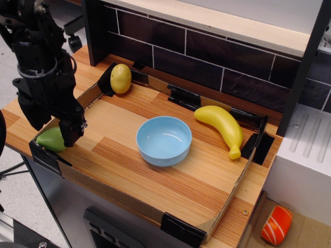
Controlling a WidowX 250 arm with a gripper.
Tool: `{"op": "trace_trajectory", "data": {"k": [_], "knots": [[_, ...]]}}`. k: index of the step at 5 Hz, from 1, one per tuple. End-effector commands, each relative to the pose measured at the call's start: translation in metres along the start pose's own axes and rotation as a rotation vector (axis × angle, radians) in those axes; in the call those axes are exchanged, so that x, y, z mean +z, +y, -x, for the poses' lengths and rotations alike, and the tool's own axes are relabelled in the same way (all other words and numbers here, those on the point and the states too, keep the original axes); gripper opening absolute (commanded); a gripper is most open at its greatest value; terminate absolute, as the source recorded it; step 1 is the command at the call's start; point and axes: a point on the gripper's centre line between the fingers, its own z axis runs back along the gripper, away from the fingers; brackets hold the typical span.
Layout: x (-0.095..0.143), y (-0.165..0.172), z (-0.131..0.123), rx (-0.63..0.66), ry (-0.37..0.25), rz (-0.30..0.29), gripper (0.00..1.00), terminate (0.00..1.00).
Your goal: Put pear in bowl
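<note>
- The one view looks down at a wooden table [155,170] edged with a low cardboard wall [77,106] held at its corners by black tape.
- The pincer [54,132], black and bulky, hangs over the near left corner with its fingers pointing down, one finger [71,132] on the right side of the pear [50,139] and the other toward the left edge.
- The pear lies in that near left corner against the cardboard wall, partly hidden by the pincer; its green body shows between the fingers.
- The pincer does not grip the pear but merely straddles it, still open.
- The bowl [164,140], light blue, sits near the middle of the table, well apart from the pear and to its right.
- A yellow speckled fruit [120,78] rests in the far left corner.
- A banana [222,126] lies right of the bowl, near the right wall.
- An orange and white toy [275,225] lies off the table at the near right.
</note>
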Motion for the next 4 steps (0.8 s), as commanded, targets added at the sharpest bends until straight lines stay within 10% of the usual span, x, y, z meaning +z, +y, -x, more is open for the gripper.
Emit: {"op": "trace_trajectory", "data": {"k": [1,3,4], "knots": [[-0.007,0.007,-0.007,-0.029,-0.030,-0.016,1.00,0.00],[-0.019,0.009,-0.009,-0.041,0.015,0.009,1.00,0.00],[-0.026,0.011,-0.011,-0.011,0.025,0.014,0.00,0.00]]}}
